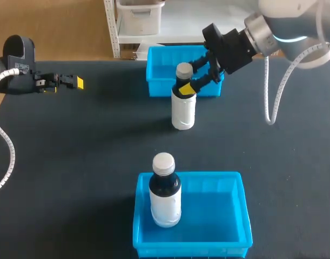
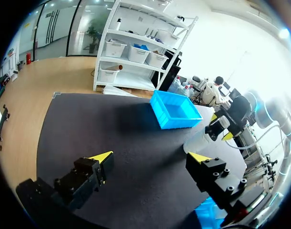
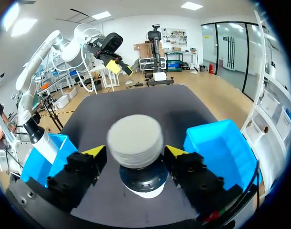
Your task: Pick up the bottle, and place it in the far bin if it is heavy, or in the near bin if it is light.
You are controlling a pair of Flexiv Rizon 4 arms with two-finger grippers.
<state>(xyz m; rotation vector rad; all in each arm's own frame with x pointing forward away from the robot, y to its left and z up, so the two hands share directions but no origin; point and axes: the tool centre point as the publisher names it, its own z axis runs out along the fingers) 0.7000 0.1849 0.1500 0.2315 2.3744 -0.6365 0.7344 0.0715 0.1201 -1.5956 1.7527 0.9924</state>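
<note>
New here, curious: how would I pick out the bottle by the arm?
Find the far blue bin. Just before it a white bottle stands on the dark table, the right gripper at its neck. The other bottle stands inside the near bin.

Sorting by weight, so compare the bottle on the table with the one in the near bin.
The table bottle stands on the tabletop before the far bin; the binned bottle inside the near bin. The right arm's jaws flank the table bottle, not the binned bottle. Both stand upright, pale-capped.
</note>
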